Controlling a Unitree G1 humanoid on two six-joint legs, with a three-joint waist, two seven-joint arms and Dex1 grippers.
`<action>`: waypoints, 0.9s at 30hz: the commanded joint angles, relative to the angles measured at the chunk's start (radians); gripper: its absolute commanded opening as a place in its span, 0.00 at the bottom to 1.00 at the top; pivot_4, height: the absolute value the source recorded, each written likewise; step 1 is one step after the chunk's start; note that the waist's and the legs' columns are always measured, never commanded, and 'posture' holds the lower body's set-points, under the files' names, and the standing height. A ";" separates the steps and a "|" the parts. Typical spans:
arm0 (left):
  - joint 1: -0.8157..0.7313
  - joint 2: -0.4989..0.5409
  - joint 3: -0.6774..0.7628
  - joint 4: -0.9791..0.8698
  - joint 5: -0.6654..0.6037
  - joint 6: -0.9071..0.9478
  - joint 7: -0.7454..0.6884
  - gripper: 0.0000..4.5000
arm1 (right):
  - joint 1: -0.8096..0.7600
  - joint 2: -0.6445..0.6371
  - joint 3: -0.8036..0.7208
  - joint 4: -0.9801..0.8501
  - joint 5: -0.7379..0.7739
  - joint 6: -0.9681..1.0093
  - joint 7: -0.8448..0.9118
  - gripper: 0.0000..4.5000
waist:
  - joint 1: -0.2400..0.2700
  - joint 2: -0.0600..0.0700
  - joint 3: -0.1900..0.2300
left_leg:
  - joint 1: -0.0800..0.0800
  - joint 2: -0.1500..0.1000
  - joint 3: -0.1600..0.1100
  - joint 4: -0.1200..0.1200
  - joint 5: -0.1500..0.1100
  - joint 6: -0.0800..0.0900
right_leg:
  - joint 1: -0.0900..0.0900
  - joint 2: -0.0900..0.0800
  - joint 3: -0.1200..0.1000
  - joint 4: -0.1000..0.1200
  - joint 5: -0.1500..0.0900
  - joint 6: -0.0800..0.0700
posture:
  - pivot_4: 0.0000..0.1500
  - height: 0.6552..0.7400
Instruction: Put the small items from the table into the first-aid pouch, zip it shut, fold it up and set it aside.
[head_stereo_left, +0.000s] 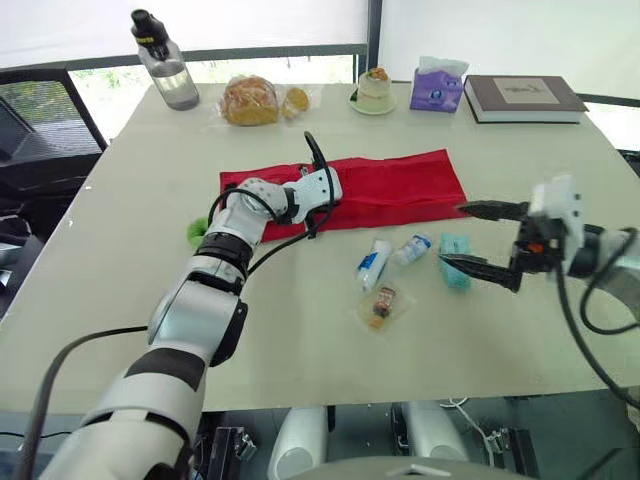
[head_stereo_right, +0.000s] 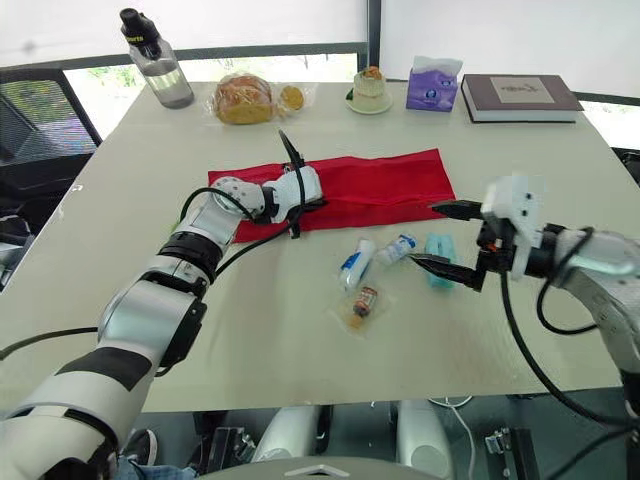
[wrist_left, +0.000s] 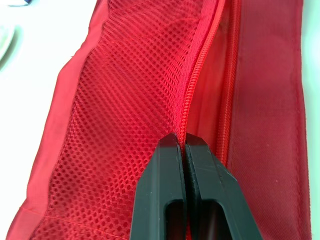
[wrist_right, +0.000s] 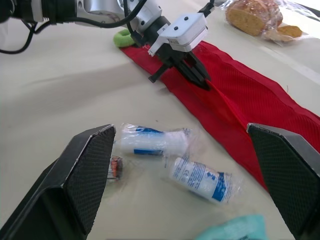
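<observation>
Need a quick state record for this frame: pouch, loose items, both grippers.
pouch: red pouch, unfolded flat on table, zipper open
left gripper: shut on red pouch at the zipper edge
right gripper: open, next to teal packet
loose items: teal packet, white tube, white roll, vial packet, all outside the pouch
progress: nothing packed yet

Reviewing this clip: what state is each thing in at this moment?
first-aid pouch, unfolded flat, zip looks open.
left gripper, shut on the pouch's zip edge.
right gripper, open, holding nothing.
tube, lying on the table, outside the pouch.
teal packet, also loose on the table.
water bottle, upright, capped.
book, closed, flat.
tissue box, tissue sticking out.
</observation>
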 joint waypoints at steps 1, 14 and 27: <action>-0.018 -0.006 0.009 -0.026 -0.004 -0.008 0.002 0.02 | -0.144 0.044 0.134 0.126 -0.142 -0.122 0.102 1.00 | 0.001 0.000 0.000 | 0.000 0.000 0.000 0.000 0.000 0.000 | 0.000 0.000 0.000 0.000 0.000 0.000 | 1.00 1.00; -0.007 -0.011 0.012 -0.039 -0.005 0.010 0.010 0.02 | -0.399 0.238 0.453 0.526 -0.518 -0.436 0.272 1.00 | 0.000 0.000 0.000 | -0.001 -0.001 -0.001 0.000 0.000 0.000 | -0.001 0.000 -0.001 0.000 0.000 0.000 | 1.00 1.00; 0.012 -0.012 0.018 -0.076 -0.011 0.030 0.017 0.02 | -0.548 0.375 0.517 0.835 -0.707 -0.650 0.301 1.00 | -0.001 0.001 0.000 | 0.000 -0.001 -0.001 -0.001 0.000 0.000 | -0.001 0.000 -0.001 0.000 0.001 -0.001 | 1.00 1.00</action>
